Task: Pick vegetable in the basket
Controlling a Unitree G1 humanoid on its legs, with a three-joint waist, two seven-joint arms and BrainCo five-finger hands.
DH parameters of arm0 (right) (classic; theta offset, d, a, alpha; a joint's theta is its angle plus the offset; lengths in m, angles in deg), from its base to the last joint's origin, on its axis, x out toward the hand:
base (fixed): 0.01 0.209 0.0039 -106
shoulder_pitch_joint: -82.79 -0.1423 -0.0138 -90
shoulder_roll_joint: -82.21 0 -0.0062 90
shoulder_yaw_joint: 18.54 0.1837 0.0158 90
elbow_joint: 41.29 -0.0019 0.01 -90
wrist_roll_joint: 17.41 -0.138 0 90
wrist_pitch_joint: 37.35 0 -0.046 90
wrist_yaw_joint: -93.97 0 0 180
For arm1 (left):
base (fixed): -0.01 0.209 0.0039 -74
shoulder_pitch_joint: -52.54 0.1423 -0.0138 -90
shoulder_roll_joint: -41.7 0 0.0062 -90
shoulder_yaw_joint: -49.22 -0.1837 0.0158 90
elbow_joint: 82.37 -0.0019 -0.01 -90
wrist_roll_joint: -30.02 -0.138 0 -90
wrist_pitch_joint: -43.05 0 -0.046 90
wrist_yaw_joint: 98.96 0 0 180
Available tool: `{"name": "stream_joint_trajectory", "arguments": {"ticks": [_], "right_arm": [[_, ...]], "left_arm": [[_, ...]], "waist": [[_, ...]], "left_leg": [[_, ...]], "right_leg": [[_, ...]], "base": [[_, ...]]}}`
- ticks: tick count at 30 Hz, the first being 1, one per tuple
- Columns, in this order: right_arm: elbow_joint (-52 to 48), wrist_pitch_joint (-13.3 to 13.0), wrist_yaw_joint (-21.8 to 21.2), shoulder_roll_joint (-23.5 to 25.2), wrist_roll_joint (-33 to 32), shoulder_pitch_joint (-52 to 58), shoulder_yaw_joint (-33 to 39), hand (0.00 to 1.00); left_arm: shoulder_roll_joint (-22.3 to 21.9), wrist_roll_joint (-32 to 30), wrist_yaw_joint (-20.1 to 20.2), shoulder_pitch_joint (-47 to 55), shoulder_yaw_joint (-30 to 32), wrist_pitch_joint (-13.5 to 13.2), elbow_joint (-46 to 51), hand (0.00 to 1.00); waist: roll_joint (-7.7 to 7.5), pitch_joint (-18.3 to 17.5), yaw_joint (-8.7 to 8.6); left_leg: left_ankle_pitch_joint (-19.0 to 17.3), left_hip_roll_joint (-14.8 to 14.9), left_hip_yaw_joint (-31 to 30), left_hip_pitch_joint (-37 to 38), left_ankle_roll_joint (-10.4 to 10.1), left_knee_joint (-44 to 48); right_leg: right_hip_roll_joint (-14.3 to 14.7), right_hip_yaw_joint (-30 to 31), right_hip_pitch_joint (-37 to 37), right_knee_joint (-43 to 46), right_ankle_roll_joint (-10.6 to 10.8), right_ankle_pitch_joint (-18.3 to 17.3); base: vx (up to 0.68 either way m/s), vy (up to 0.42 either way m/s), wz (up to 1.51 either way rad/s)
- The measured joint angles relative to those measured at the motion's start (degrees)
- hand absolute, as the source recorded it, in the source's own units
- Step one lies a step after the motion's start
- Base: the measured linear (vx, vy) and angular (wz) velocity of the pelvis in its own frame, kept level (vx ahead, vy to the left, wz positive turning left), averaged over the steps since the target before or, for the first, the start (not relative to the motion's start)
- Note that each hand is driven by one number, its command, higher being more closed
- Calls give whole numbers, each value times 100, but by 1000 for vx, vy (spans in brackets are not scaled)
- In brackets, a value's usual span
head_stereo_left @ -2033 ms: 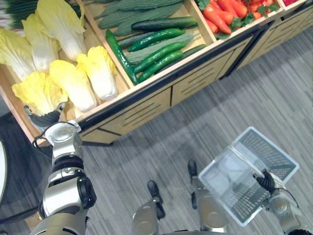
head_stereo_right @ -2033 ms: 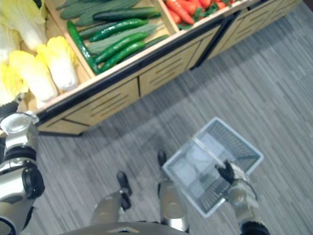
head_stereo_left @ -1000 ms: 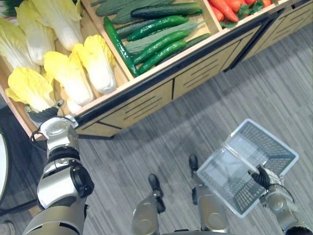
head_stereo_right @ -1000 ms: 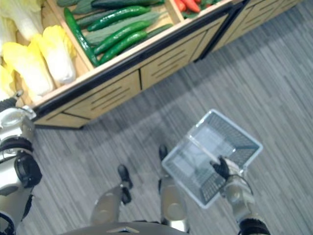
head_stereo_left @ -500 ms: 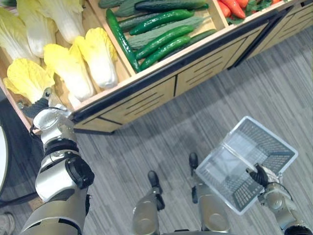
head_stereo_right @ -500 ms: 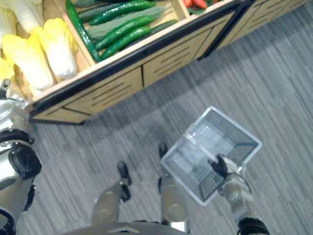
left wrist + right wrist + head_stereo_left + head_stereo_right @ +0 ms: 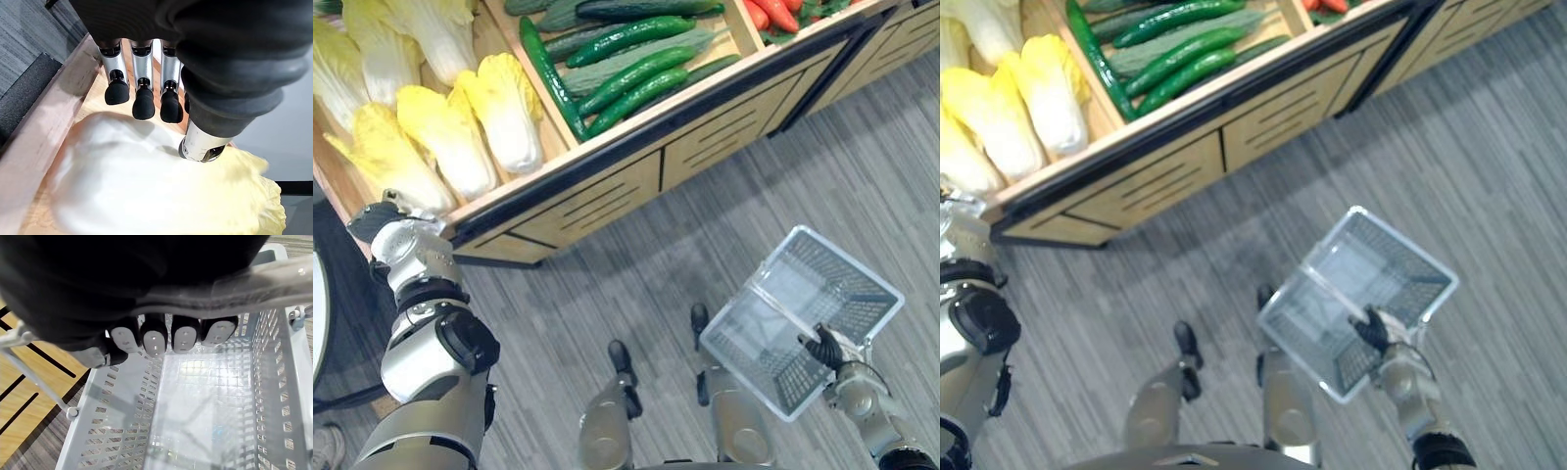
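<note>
Cabbage (image 7: 146,191), lying far left on the shelf (image 7: 29,152) just under the left hand (image 7: 144,100) with its fingers straight and parted, looks light, leafy and bruisable, so its firm white base seems the best grasp, while the right hand (image 7: 156,340) clasps the empty basket (image 7: 117,431) by its handle (image 7: 274,281).

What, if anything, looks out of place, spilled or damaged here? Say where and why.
Nothing stands out. The cabbages and cucumbers lie in their own wooden bins, none on the floor. The empty basket hangs by its handle from the right hand; the left hand is open over a cabbage.
</note>
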Motion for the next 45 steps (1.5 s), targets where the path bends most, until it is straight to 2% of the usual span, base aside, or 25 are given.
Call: {"name": "stream_joint_trajectory", "arguments": {"ticks": [7, 9, 16, 29, 36, 41, 45], "right_arm": [[-3, 26, -15, -6, -22, -49, -82, 100], [-3, 56, -38, -23, -122, -46, -192, 100], [-80, 51, -134, -23, -133, -44, -238, 100], [-175, 49, -208, -68, -171, -72, -383, 100], [-176, 49, -315, -68, -173, -95, -421, 100], [-174, 58, -380, -71, -170, -84, -421, 100], [-173, 64, -382, -69, -167, -8, -414, 100]], "left_arm": [[21, -22, 109, 2, -9, 9, -2, 0], [17, -25, 127, 94, -11, 46, -16, 0], [15, -58, 133, 137, 12, 153, -29, 0], [17, -305, 139, 231, 711, 265, -21, 0], [17, -348, 311, 519, 1072, 269, -15, 0], [-65, -326, 296, 776, 1042, 254, -24, 0], [-238, -319, 227, 822, 712, 246, -24, 0]], "waist": [[-4, -22, 18], [5, -224, 10], [-6, -326, 5], [-4, -399, -13], [-4, -446, -16], [-4, -517, -14], [-23, -548, -12]], "left_leg": [[5, 79, 171, -10, -28, 8], [26, 93, 262, -85, -56, 9], [25, 97, 341, -57, -57, 11], [0, 133, 554, 46, -93, 8], [-4, 132, 594, 130, -98, 2], [-3, 132, 571, 216, -98, -4], [-2, 127, 420, 348, -96, 5]], "right_leg": [[68, 33, -61, 0, -2, -1], [79, 63, -173, 0, -3, 0], [83, 115, -173, 0, -3, 1], [140, 262, -175, 0, -4, 0], [147, 291, -117, 0, -4, -1], [141, 260, -19, 0, -5, -1], [104, 93, 206, 0, -38, -25]], "base": [[4, -32, -7], [34, -28, -8], [8, -5, -2], [13, -17, -7], [7, -7, -2], [5, -4, 2], [3, -4, 15]]}}
